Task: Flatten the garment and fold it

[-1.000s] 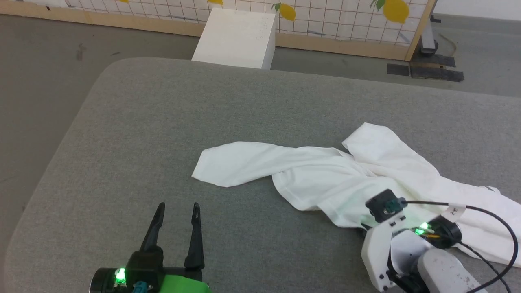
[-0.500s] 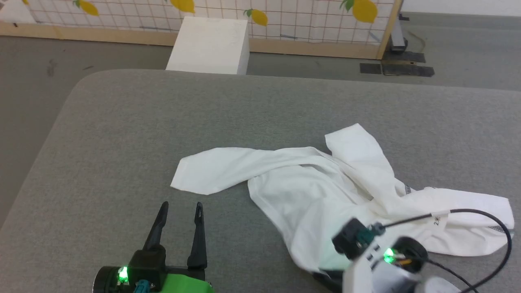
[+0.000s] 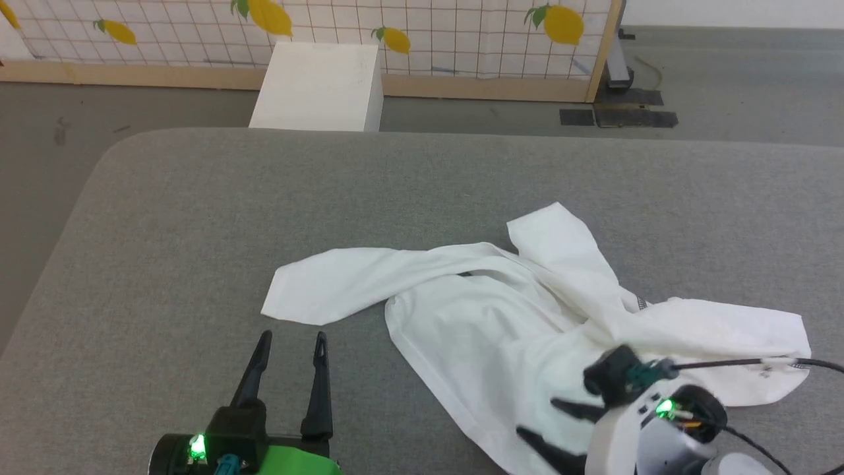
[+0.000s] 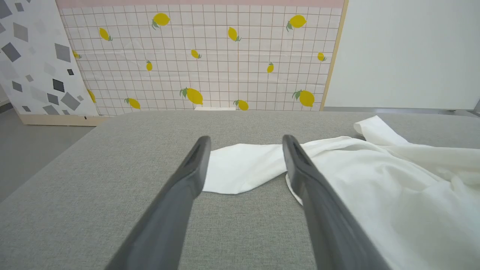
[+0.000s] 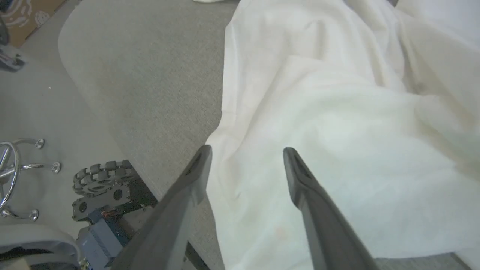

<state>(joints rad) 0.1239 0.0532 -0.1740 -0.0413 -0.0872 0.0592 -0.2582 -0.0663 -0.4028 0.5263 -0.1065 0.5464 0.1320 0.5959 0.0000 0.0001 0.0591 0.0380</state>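
A: Where's the garment (image 3: 514, 316)?
B: On the grey tabletop (image 3: 198, 218), right of centre in head view. Crumpled, not flat. One long strip runs toward the robot's left, a flap points to the far side, and the rest spreads right.
A: Right pincer (image 3: 537, 417)?
B: Fingers apart, nothing clamped. It sits over the garment's near edge, tips pointing toward the robot's left. In the right wrist view there's white cloth behind and between both fingers, with the hem edge beside the one on that view's left. Hovering, not touching.
A: Left pincer (image 3: 292, 335)?
B: Also spread wide, empty, over bare tabletop. The strip's end lies just beyond its tips, apart from them. The left wrist view frames that end between the fingers.
A: Anything else?
B: White box (image 3: 316, 86) on the floor past the far edge, lemon-print screen (image 3: 428, 26) behind it.
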